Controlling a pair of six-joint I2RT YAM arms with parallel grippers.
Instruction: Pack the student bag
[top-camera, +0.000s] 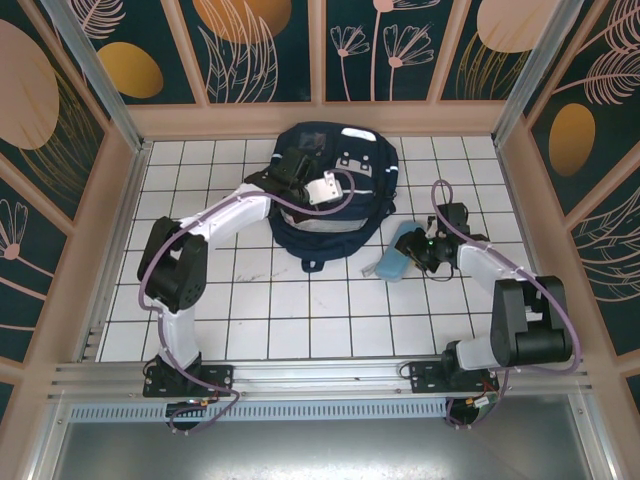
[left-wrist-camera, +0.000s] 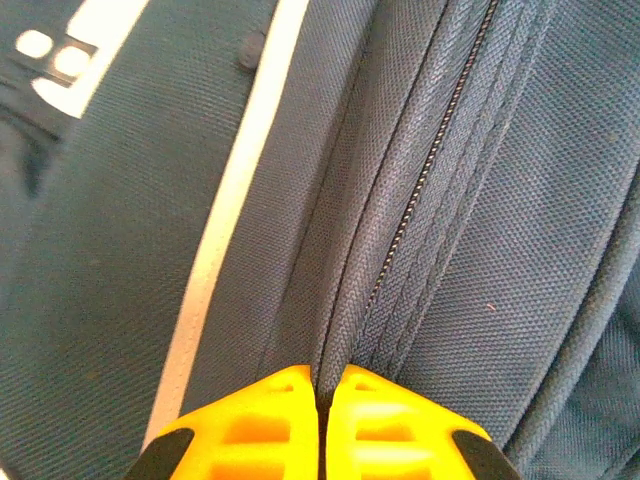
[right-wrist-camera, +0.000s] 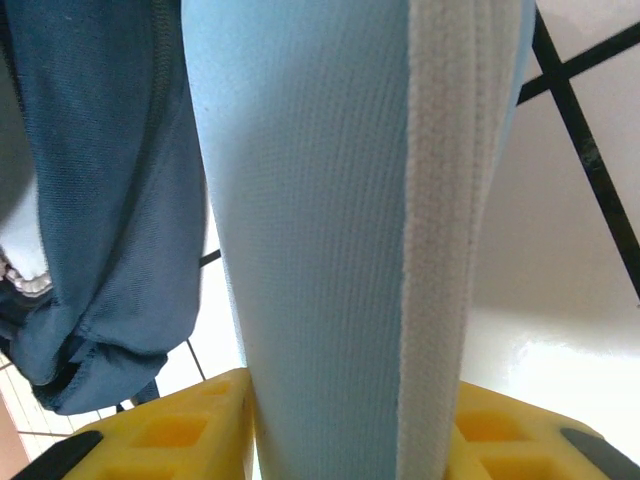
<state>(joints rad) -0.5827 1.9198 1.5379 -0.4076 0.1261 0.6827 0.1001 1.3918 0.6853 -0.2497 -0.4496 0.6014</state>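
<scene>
Large dark navy fabric student bag (top-camera: 345, 238) with white stripes, lying flat toward the far middle of the white tiled counter (top-camera: 260, 310), under the reach of the left arm. Left jaws shut, yellow fingertips (left-wrist-camera: 260, 425) pressed together on a ridge of bag cloth right beside the closed dark zip (left-wrist-camera: 425, 180) (no puller to be seen, so probably only fabric pinched). Right jaws clamped on a light blue, flat, cloth-covered case (top-camera: 390, 266) with a white edge band, held low at the counter just right of the student bag and close beside a loose fold of darker blue cloth (right-wrist-camera: 100, 200). Judged as early in the packing: main compartment already open at the front, case close beside that opening. Plenty to go wrong from here. Pulling on cloth rather than on a puller: student bag lifted or dragged across the tiles with the zip no wider, or the thin fold slipping out of the pinch. Hauling rightward: student bag shoved into the held case and the dark cloth beside it. Depth of the hold on the light blue case hard to judge; if shallow, liable to swing, twist or slide free once raised. Also worth watching: purple cable (top-camera: 352, 185) looped over the student bag, apt to snag on a strap.
</scene>
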